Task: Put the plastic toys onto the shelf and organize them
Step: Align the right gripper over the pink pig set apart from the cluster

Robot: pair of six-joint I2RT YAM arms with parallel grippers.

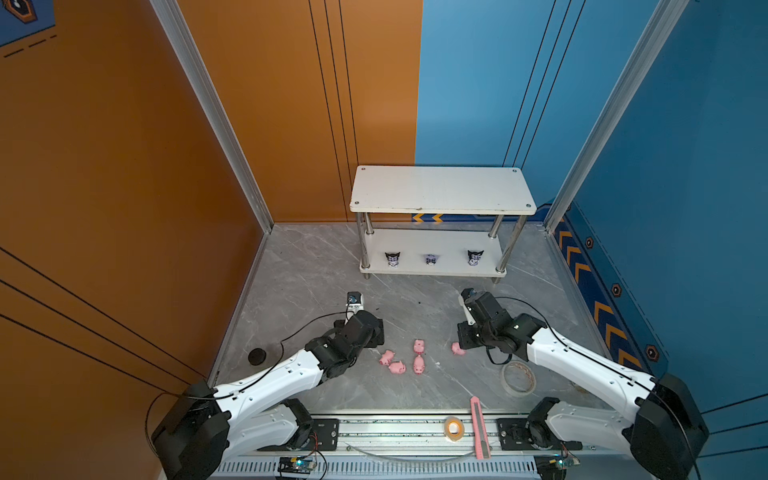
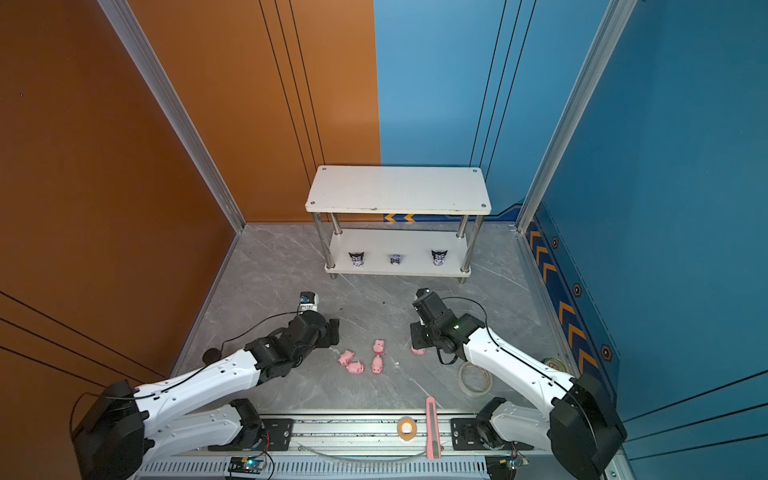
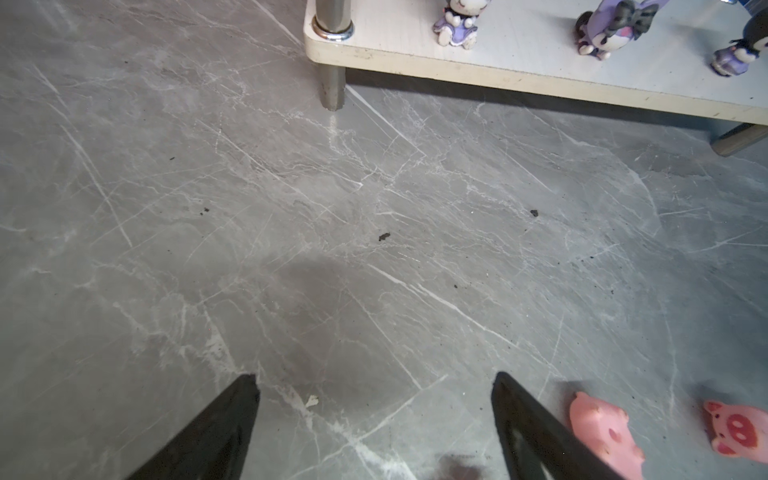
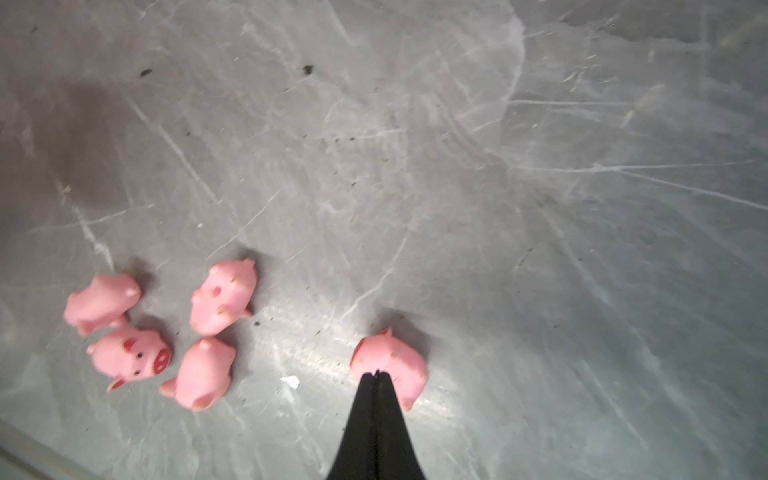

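Pigs (image 1: pixel 418 364) on table (image 1: pixel 307 270), figurines (image 1: pixel 392 258) on shelf (image 1: pixel 440 189)

1. No words, brands or numbers legible anywhere.
2. Two yellow chevrons (image 1: pixel 436 217) pointing left, printed on the blue band at the back wall's foot, seen beneath the top board of the shelf (image 1: pixel 440 189).
3. More chevrons (image 1: pixel 603 309) along the right wall's band, with hexagon badges (image 1: pixel 616 289) between.
4. Sticker (image 2: pixel 308 307) on the left arm's white block: too small to read.

Wide-spread left claw (image 3: pixel 374 378) over grey tabletop (image 3: pixel 291 208), two pink pigs (image 3: pixel 604 432) alongside, three figurines (image 3: pixel 455 25) on shelf (image 3: pixel 519 52)
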